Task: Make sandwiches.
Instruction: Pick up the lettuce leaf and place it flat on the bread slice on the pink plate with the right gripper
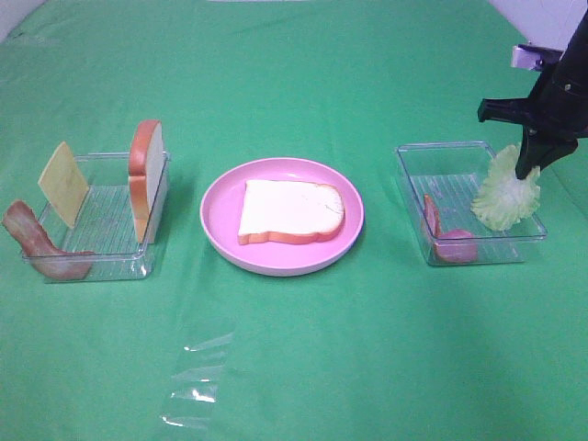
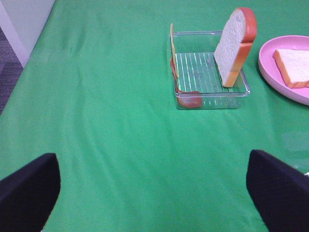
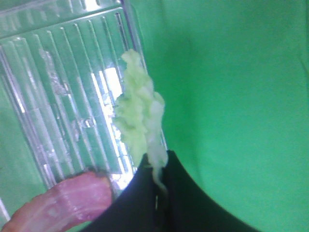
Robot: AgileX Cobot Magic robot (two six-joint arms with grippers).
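One white bread slice lies flat on the round pink plate in the middle; the slice and the plate also show in the left wrist view. My right gripper is shut on a green lettuce leaf, which hangs over the right clear tray; the right wrist view shows the leaf pinched between the fingers. A bacon strip lies in that tray. The left clear tray holds an upright bread slice, a yellow cheese square and a bacon strip. My left gripper is open and empty, off to the left of that tray.
A green cloth covers the table. A crumpled piece of clear plastic lies near the front, left of centre.
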